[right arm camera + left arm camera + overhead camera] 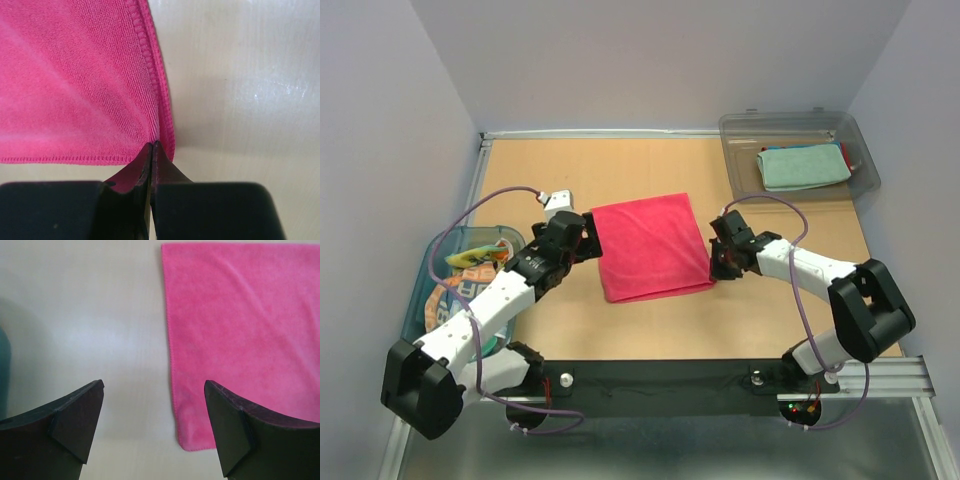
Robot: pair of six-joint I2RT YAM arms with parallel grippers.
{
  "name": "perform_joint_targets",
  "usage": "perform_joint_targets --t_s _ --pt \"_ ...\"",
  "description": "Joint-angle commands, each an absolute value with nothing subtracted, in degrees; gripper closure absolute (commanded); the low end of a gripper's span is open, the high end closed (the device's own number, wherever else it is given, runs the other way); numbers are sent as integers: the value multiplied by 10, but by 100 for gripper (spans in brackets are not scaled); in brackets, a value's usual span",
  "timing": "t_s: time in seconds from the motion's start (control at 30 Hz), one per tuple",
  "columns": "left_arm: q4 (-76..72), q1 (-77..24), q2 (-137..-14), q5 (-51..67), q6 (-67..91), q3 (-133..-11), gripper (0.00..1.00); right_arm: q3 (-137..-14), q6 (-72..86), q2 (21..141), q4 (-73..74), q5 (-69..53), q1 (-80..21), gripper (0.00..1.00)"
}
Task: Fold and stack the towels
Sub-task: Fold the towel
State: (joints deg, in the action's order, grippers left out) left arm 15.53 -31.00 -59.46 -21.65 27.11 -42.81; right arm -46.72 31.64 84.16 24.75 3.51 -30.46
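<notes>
"Pink towel point(650, 248) flat in the middle of the surface point(620, 330). Who has hold of it?"

"Only the right tool point(151, 150). Its fingers are pressed together on the near right corner, biting little more than the hem."

"And the left tool point(154, 390)?"

"Spread wide, hanging over the towel's left edge near its corner, gripping nothing."

"So what worries you?"

"Three things, I think. That pinch is thin, so a quick pull could slide the hem out and drop the corner. If the right side lifts alone, the cloth would likely swing and drag, and the fold would come out crooked. And one left finger hangs over bare surface, so closing there may scrape the surface and miss the edge."

"Anything nearby to snag?"

"Not close to the towel. The teal towel point(802, 167) lies folded in the clear bin point(865, 170) at the far right. The tub point(512, 236) with the other towels point(470, 258) sits just beside the left arm, which could brush it."
</notes>
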Motion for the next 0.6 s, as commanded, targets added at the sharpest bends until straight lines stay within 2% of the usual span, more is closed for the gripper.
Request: perform_joint_targets --t_s 0.0,0.27,0.4,0.57 --pt "211 -352 -610 -163 384 -425 7 -459 323 842 247 63 -307 99" --pt "174 -419 -626 -137 482 -339 19 -450 320 838 238 74 -307 99" --pt "167 -441 -656 -149 490 -344 20 -446 319 834 237 74 -307 99" --pt "157 -458 -687 -140 503 -352 29 -446 316 824 238 72 -307 99"
